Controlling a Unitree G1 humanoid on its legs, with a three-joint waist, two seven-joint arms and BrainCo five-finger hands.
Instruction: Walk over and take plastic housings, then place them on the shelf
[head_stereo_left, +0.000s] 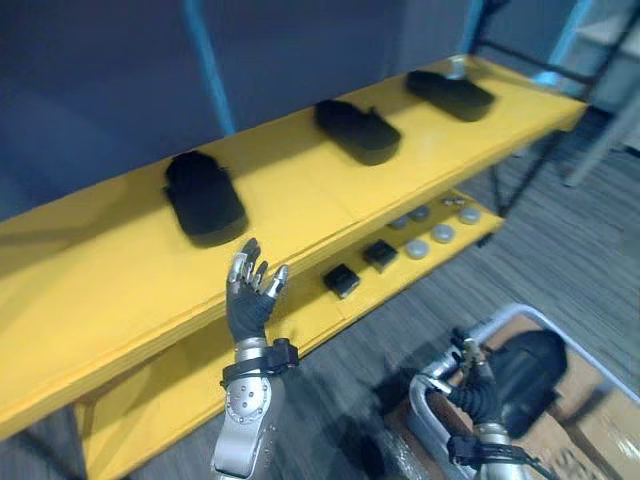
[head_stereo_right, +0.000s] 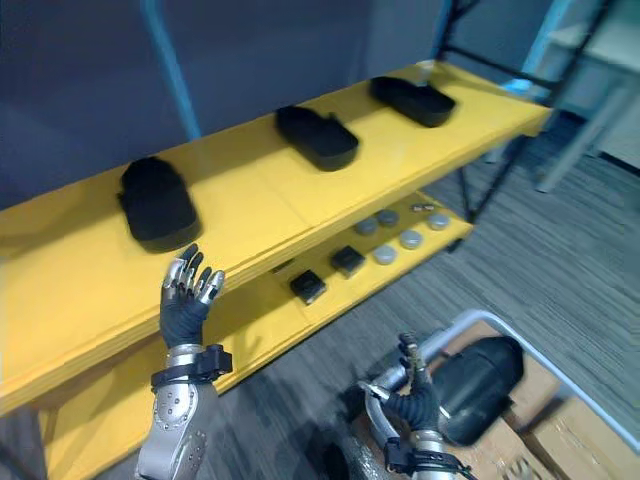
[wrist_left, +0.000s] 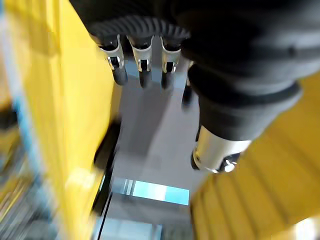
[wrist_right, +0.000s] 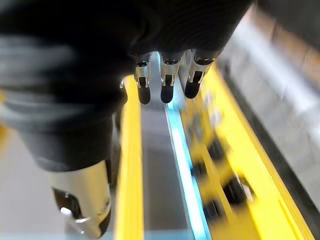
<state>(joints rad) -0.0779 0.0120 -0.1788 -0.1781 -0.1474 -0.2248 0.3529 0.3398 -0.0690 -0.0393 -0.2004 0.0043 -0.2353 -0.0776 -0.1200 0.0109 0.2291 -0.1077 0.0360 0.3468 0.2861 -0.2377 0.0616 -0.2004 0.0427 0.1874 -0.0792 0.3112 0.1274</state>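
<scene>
Three black plastic housings lie on the top board of the yellow shelf (head_stereo_left: 90, 290): one at the left (head_stereo_left: 205, 197), one in the middle (head_stereo_left: 358, 130) and one at the far right (head_stereo_left: 450, 95). My left hand (head_stereo_left: 248, 300) is raised in front of the shelf's front edge, just below the left housing. Its fingers (wrist_left: 142, 65) are straight and hold nothing. My right hand (head_stereo_left: 478, 392) hangs low at the right, open and empty, with its fingers (wrist_right: 167, 80) straight. It is beside another black housing (head_stereo_left: 530, 370) that lies in a grey-rimmed bin (head_stereo_left: 520, 315).
The lower yellow board carries four small black boxes (head_stereo_left: 341, 280) and several grey discs (head_stereo_left: 430, 235). Cardboard lies in the bin. The shelf's own dark metal frame (head_stereo_left: 530, 70) stands at its right end, on grey carpet (head_stereo_left: 560, 250).
</scene>
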